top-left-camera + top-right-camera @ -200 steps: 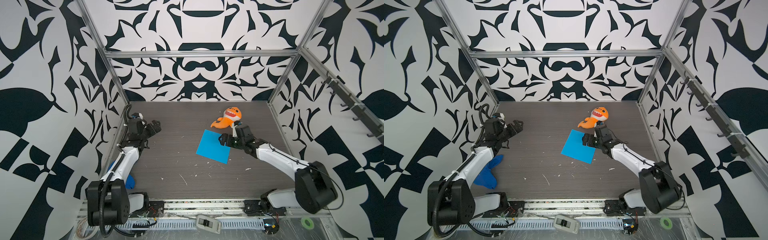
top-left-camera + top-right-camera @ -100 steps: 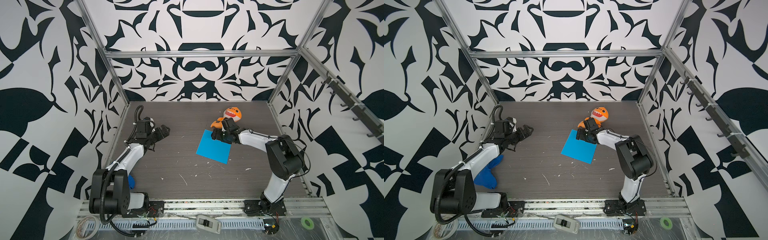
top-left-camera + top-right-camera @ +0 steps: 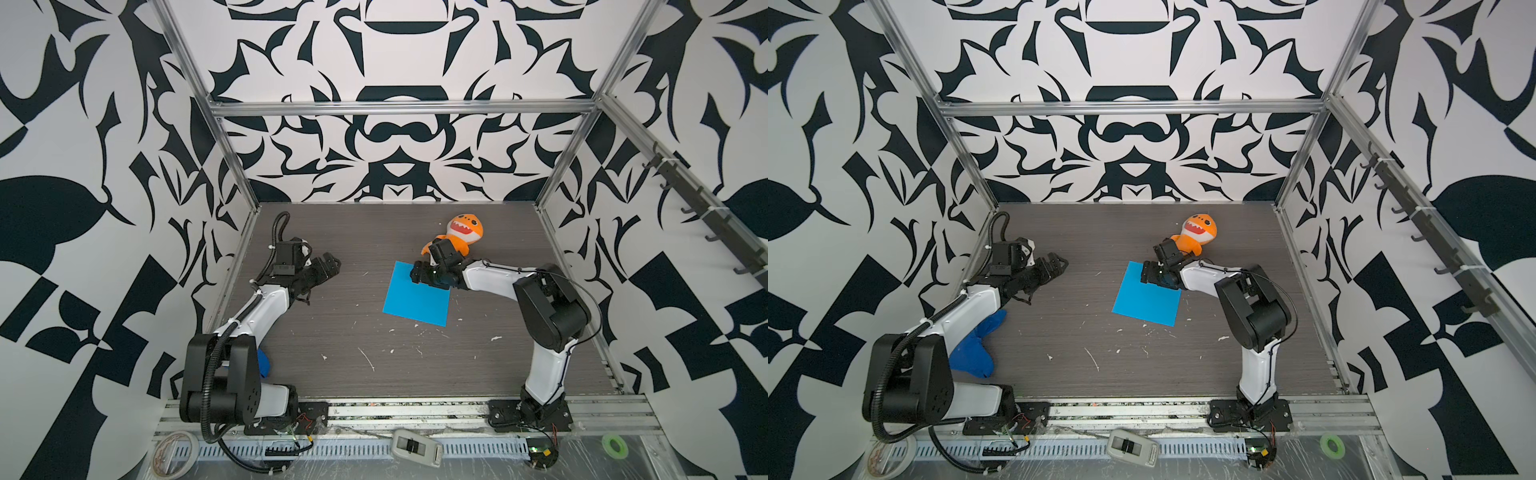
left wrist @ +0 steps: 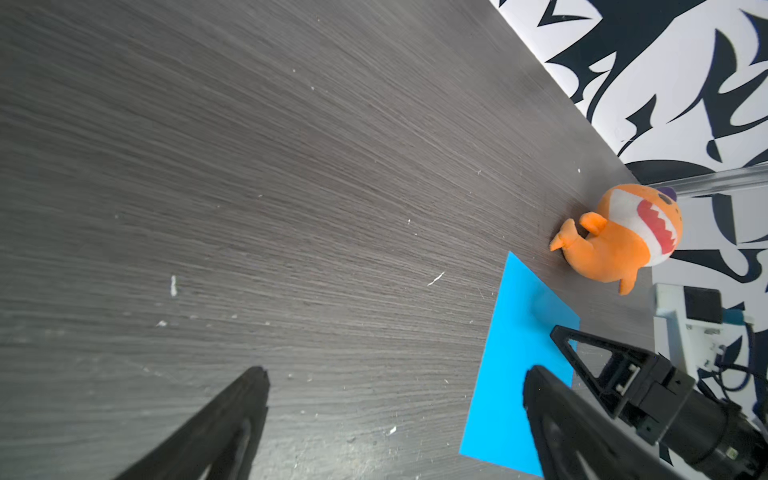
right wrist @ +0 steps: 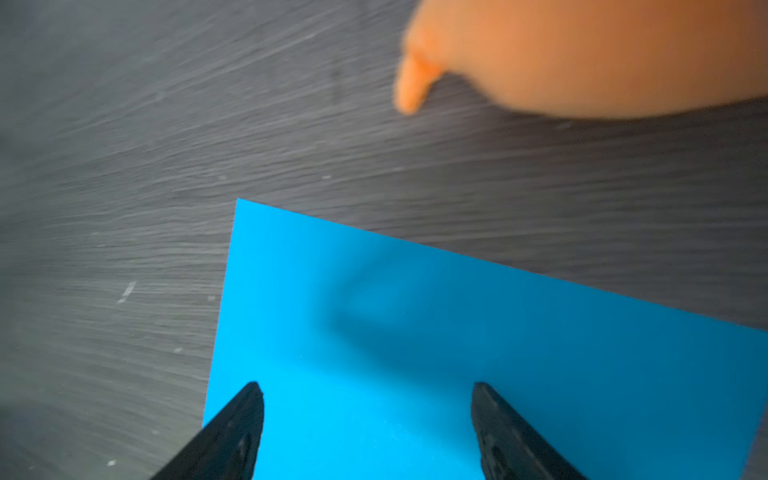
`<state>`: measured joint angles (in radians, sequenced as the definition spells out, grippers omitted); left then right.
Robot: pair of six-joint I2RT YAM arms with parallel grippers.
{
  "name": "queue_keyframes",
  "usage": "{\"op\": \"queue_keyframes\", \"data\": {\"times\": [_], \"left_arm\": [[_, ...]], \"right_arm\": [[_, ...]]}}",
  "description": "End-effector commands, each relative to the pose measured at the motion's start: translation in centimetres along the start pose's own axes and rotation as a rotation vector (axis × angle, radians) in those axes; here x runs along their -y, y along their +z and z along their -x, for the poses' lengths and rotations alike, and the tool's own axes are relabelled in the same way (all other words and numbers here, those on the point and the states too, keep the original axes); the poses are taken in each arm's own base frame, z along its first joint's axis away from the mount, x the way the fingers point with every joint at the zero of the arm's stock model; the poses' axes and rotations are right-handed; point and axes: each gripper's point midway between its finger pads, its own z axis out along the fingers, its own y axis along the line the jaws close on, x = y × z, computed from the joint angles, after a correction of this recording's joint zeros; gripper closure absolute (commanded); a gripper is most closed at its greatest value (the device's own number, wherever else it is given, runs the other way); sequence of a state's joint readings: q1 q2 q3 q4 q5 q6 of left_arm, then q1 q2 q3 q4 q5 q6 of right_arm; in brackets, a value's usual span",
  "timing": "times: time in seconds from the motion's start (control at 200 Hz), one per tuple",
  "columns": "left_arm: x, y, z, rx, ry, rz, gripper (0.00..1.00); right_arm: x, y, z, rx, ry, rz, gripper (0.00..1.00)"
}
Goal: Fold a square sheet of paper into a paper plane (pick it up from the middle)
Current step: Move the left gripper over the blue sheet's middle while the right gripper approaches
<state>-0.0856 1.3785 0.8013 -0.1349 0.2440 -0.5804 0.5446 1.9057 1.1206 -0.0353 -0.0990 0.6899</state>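
My right gripper hangs low over the sheet, jaws spread wide with nothing between them. Whether the tips touch the paper I cannot tell. The sheet lies flat and unfolded on the table, right of the middle, turned so that one corner points toward the back wall. My tips stand just inside that far corner, one of them near the sheet's left edge. All four edges look straight and lie down on the wood.

Beyond the far edge, a strip of bare table separates the sheet from the plush, whose tail comes near the corner without touching it. Room is tight on that side.

My left gripper is released too, jaws wide and empty. It is above bare wood near the left wall, well apart from the sheet. Between it and the sheet's left edge the table is open, with only white flecks. The same holds in front of the sheet, up to the front rail. A dark blue thing lies at the table's left edge beside my left arm. My right elbow stands near the right wall.

Any print on the grey box and the green tape roll past the front rail is too small to read.
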Motion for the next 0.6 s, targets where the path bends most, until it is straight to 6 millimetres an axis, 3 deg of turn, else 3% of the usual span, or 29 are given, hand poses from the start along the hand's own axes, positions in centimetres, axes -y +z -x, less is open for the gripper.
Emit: {"op": "queue_keyframes", "data": {"times": [0.0, 0.115, 0.215, 0.305, 0.38, 0.485, 0.595], "left_arm": [[0.0, -0.6, 0.0, -0.015, -0.023, 0.032, 0.01], [-0.5, -1.1, -0.7, -0.034, -0.042, 0.064, 0.01], [-0.9, -1.4, -1.4, -0.057, -0.05, 0.093, 0.0], [-0.8, -1.7, -2.2, -0.079, -0.055, 0.107, 0.01], [-0.4, -1.9, -3.0, -0.108, -0.037, 0.119, 0.01], [0.0, -2.1, -5.0, -0.171, 0.025, 0.175, 0.0], [1.2, -1.7, -8.2, -0.275, 0.147, 0.229, 0.0]], "right_arm": [[-1.4, 2.0, -6.1, -0.134, 0.078, -0.005, 0.2], [-4.8, 2.5, -8.8, -0.129, 0.116, 0.036, 0.21], [-7.9, 2.0, -9.3, -0.107, 0.114, 0.088, 0.21], [-10.8, 0.0, -7.3, -0.07, 0.094, 0.172, 0.21], [-11.8, -2.8, -4.5, 0.003, 0.059, 0.195, 0.2], [-9.8, -6.2, -1.8, 0.078, 0.046, 0.159, 0.16], [-4.7, -8.0, -0.6, 0.09, 0.065, 0.059, 0.12]]}}
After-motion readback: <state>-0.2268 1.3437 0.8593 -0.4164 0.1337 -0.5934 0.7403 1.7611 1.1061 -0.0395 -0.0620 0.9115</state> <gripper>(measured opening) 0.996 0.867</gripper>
